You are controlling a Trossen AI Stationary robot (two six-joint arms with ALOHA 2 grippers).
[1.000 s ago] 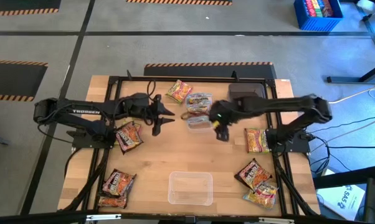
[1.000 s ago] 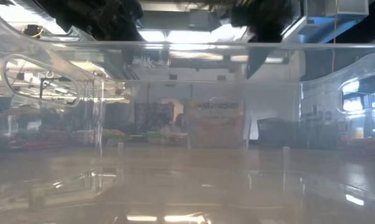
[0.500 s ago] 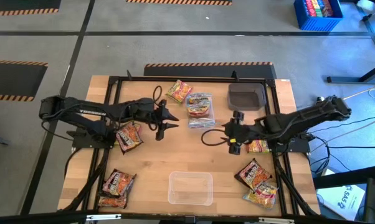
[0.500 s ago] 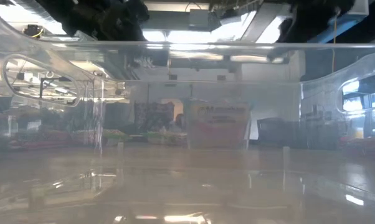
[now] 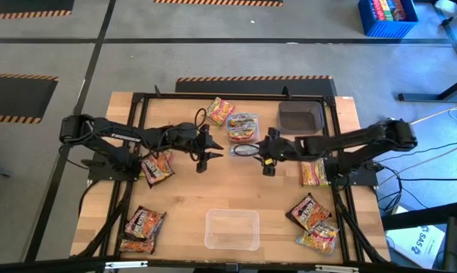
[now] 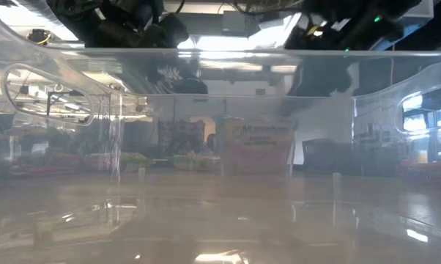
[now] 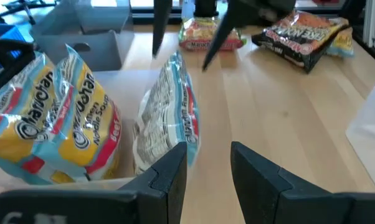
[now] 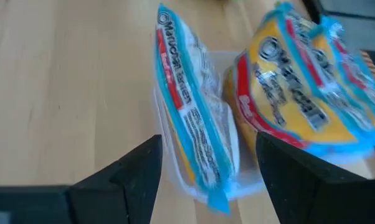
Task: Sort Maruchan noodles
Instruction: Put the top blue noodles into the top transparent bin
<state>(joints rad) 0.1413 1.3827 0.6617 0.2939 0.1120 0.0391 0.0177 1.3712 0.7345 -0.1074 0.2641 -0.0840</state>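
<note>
A clear tub (image 5: 244,144) at the table's middle holds Maruchan noodles: a pale blue packet (image 8: 194,124) standing on edge and yellow-blue packets (image 7: 56,118) beside it. My right gripper (image 8: 209,155) is open, tipped down over the tub from the right, one finger on each side of the pale blue packet and apart from it. In the high view it (image 5: 266,157) is at the tub's near right. My left gripper (image 5: 206,155) stands open at the tub's left. In the left wrist view, the gap between the fingers of my left gripper (image 7: 207,168) is empty, with the pale blue packet (image 7: 169,118) just ahead.
A dark grey tray (image 5: 300,117) lies at the far right and a loose packet (image 5: 219,111) at the far middle. A maroon packet (image 5: 156,166) lies under my left arm, and others lie near left (image 5: 143,223) and right (image 5: 312,212). An empty clear tub (image 5: 232,229) sits at the near middle.
My right gripper has drawn back toward the table's right edge, then come down and back toward the tub, tipping steeply down. My left gripper has sunk and moved right toward the tub. The packets in the tub have shifted.
</note>
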